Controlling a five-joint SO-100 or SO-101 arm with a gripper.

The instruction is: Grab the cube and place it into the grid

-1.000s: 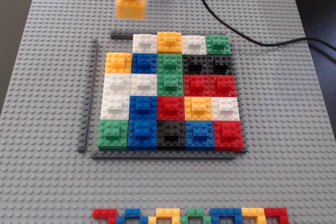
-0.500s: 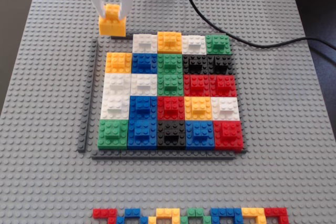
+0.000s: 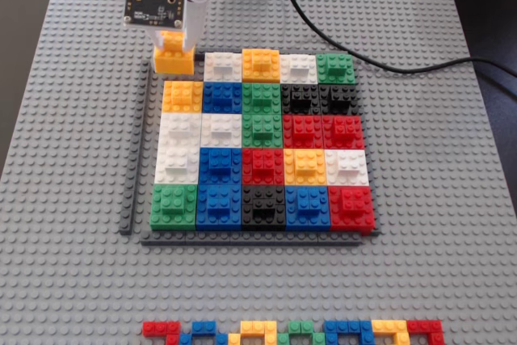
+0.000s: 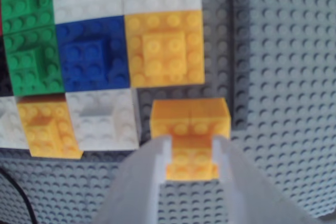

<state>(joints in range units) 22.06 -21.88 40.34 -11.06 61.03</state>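
Your white two-finger gripper [image 4: 190,156] is closed on the yellow-orange plastic stud cube [image 4: 190,129], its jaws pinching the raised upper block from both sides, as the wrist view shows plainly. In the fixed view the same gripper [image 3: 176,42] hangs at the top-left corner of the grid of coloured plastic brick tiles [image 3: 260,145], with the cube [image 3: 174,56] held over the corner cell, just beside the white tile [image 3: 223,66] to its right and directly above the yellow tile [image 3: 182,96] of the next row. You can see the cube's base still raised above the neighbouring tiles. The dark grey plastic border strip [image 3: 136,151] runs down the grid's left side, close by the cube. The grey studded baseplate surface [image 3: 452,224] carries it all. A black cable [image 3: 380,58] trails across the surface from the arm toward the right edge. A row of small coloured bricks [image 3: 295,331] lies along the bottom edge, well apart from the grid.
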